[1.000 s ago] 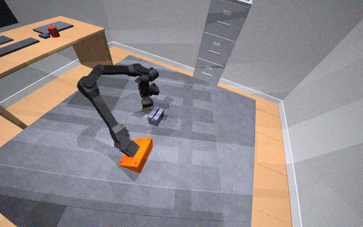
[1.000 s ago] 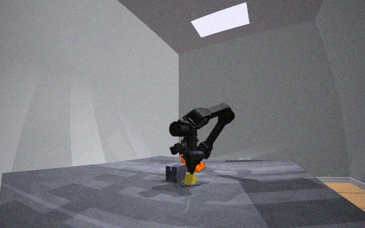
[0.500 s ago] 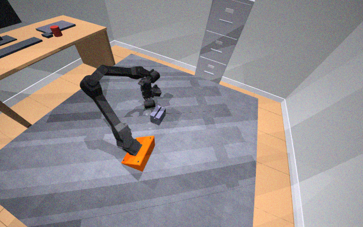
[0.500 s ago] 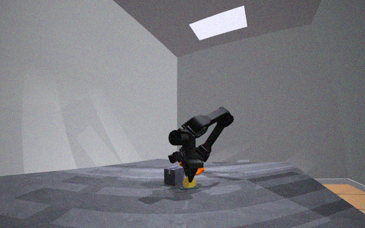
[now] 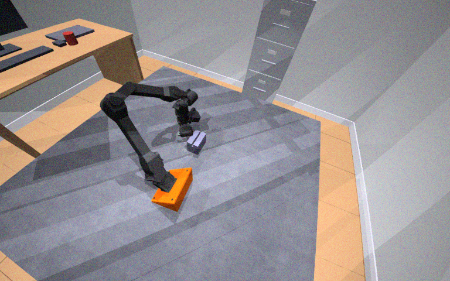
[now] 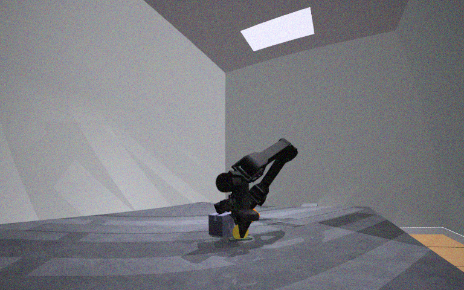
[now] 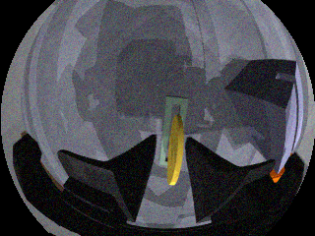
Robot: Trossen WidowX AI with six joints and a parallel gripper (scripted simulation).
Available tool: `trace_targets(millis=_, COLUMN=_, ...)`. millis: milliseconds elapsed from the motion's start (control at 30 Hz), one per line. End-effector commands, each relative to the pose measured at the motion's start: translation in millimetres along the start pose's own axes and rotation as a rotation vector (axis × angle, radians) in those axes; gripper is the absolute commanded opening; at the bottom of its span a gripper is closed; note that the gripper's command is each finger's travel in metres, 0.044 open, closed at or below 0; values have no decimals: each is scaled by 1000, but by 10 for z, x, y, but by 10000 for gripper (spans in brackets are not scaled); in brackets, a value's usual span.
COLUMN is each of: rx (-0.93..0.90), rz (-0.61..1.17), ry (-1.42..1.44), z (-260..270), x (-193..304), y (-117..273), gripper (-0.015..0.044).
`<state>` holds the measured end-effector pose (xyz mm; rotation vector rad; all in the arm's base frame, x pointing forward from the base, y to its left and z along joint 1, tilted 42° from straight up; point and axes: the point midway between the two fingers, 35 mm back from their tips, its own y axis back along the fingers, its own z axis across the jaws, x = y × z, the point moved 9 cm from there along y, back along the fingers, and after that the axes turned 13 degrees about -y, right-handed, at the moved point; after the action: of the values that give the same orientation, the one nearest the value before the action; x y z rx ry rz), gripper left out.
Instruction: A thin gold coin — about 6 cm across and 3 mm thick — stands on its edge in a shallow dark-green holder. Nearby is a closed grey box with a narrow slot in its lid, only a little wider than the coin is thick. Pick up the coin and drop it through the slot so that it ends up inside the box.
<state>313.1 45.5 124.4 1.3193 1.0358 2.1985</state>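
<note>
The gold coin [image 6: 235,232] [image 7: 174,157] stands on edge in the shallow green holder [image 6: 232,240] [image 7: 167,118]. My gripper [image 5: 184,133] [image 6: 241,235] [image 7: 171,141] is pointed down and low at the holder, with one finger on either side of the coin. It is partly open; the wrist view shows a narrow gap between the coin and each finger. In the top view the gripper hides the coin. The closed grey box [image 5: 193,146] [image 6: 215,225] [image 7: 261,120] stands close beside the holder, its lid slot visible in the top view.
The orange arm base [image 5: 184,185] stands on the grey mat [image 5: 252,198], beyond the box from the gripper. A wooden desk [image 5: 109,39] with a red mug [image 5: 70,38] and a grey filing cabinet [image 5: 275,39] are farther back.
</note>
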Motion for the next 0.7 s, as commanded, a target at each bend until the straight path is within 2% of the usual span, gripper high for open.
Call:
trace_targets(millis=0, rx=0, rz=5, ry=-9, z=-7, x=-6, y=-30, gripper=56)
trace_targets(millis=67, rx=0, rz=5, ry=-9, z=-7, x=-6, y=-30, gripper=3)
trace_targets(millis=100, rx=0, rz=5, ry=-9, z=-7, x=-6, y=-30, gripper=0)
trace_targets(millis=667, rx=1, rz=3, ry=-9, z=7, x=-18, y=81, gripper=0)
